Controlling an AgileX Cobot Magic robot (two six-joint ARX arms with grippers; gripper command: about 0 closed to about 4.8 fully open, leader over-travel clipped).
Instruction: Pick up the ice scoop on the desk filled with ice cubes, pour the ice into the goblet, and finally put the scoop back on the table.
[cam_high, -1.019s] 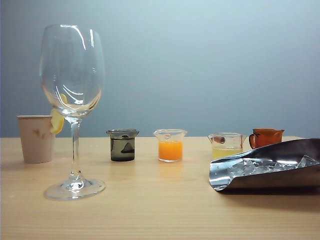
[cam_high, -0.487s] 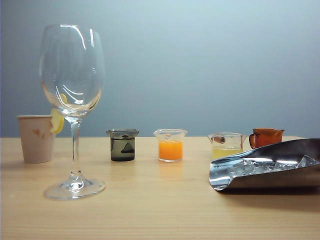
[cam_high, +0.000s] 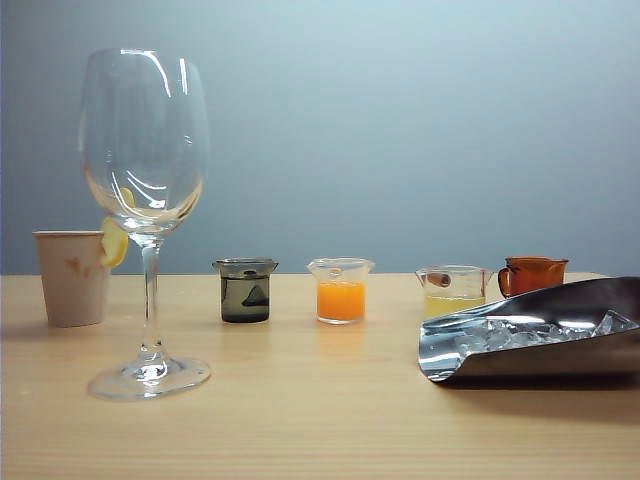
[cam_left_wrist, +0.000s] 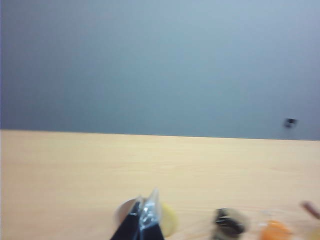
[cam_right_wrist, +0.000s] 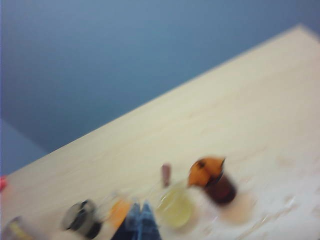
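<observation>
Approaching: my left gripper (cam_left_wrist: 143, 220) and right gripper (cam_right_wrist: 139, 222), both pinched together, hover high; next I grasp the ice scoop (cam_high: 535, 338) (ice cubes (cam_high: 530, 333) aboard).

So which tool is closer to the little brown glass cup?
Right. The right tool has the brown glass cup just ahead, slightly aside; the left tool sits by the beige paper cup, far across the row.

Exterior camera sits low at table (cam_high: 300, 420) level; both wrist cameras overlook the beakers (cam_left_wrist: 230, 223).
</observation>
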